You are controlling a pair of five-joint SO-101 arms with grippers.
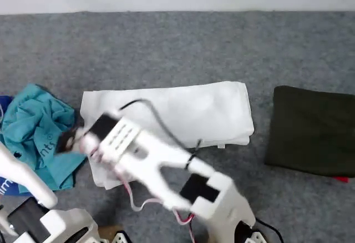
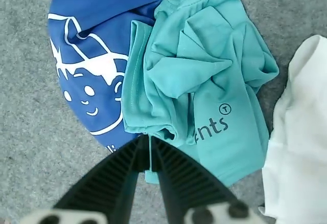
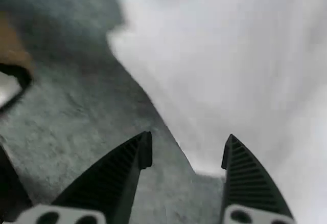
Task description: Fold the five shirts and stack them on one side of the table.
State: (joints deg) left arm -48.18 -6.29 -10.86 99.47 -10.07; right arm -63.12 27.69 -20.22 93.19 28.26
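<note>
— So, where does the white cloth shirt [image 1: 183, 112] lie?

— In the middle of the tabletop, flattened into a wide rectangle with its layers doubled over. I judge it to be a fold in progress. To one side rests a dark green folded shirt [image 1: 310, 129], squared off and probably the start of the stack. On the other side a crumpled teal shirt [image 1: 39, 132] sits heaped over a royal-blue shirt with a white cartoon print [image 2: 87, 65], both unfolded.

— And the right gripper [image 3: 189, 139]?

— It hangs over the white shirt's edge nearest the teal heap, where the cloth meets the grey felt-like tabletop [image 1: 177, 43]. Its fingers stand well apart and hold nothing. One tip is over bare tabletop and the other over white cloth, straddling the hem, which would suit pinching that edge.

— The left gripper [image 2: 150, 144]?

— It is above the teal and blue pile, fingers pressed together with nothing between them. I'd say it is parked clear of the fold.
</note>
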